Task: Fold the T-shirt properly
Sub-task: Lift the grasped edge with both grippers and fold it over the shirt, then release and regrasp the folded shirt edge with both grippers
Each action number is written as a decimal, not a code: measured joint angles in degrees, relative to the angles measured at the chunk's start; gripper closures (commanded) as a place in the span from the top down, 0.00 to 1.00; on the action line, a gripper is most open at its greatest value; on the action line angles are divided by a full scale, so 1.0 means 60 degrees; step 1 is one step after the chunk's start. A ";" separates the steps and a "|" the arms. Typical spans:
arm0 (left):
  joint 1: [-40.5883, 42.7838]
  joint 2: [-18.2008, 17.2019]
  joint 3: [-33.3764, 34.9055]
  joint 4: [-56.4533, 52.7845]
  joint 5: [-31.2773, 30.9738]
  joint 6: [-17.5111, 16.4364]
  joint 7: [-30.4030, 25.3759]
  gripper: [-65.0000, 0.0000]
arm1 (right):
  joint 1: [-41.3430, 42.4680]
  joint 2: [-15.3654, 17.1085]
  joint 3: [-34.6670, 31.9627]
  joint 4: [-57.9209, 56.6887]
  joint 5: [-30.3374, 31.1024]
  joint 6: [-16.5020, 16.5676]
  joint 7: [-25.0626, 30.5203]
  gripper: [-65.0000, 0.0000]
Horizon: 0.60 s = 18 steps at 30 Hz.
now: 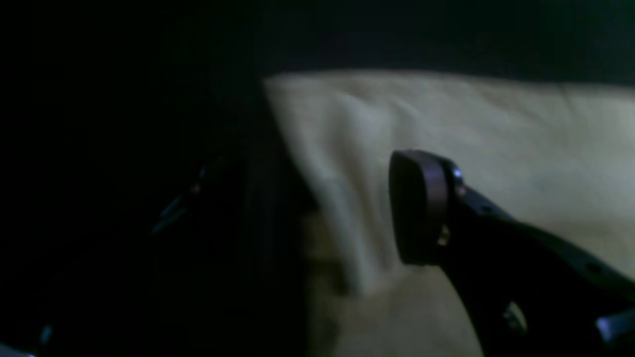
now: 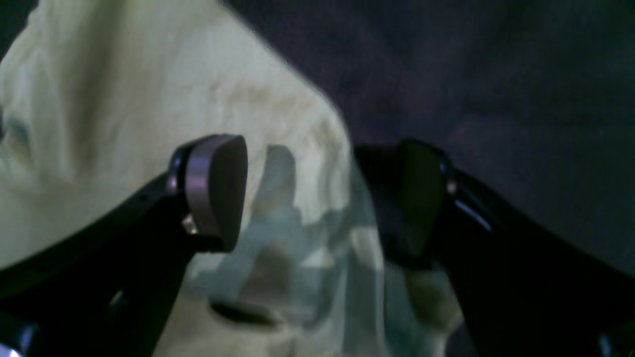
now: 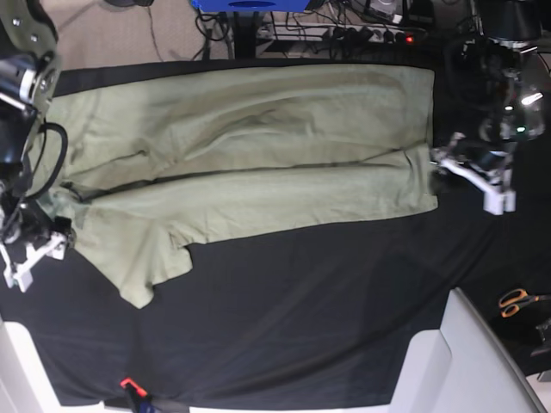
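Observation:
The pale sage-green T-shirt (image 3: 250,146) lies spread sideways on the large black cloth (image 3: 301,318), its lower long side folded up over the middle. My left gripper (image 3: 441,168) is at the shirt's right-hand edge. In the left wrist view the left gripper (image 1: 337,213) stands open, with a raised fold of the shirt (image 1: 446,124) between the jaws; the far finger is lost in shadow. My right gripper (image 3: 56,225) is at the shirt's left end. In the right wrist view the right gripper (image 2: 317,198) is open and straddles a bunched edge of the shirt (image 2: 124,99).
Orange-handled scissors (image 3: 519,300) lie at the right edge. A white panel (image 3: 469,361) stands at the lower right. Cables and a blue object (image 3: 250,4) sit behind the table. A small red and black item (image 3: 129,387) lies at the front edge.

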 measured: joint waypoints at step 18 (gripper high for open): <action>0.0375 -0.0171 -0.0816 -0.0051 0.0011 -0.0073 0.0029 0.68 | 0.0503 0.0051 0.0036 -0.2623 -0.0769 -0.0029 0.2095 0.57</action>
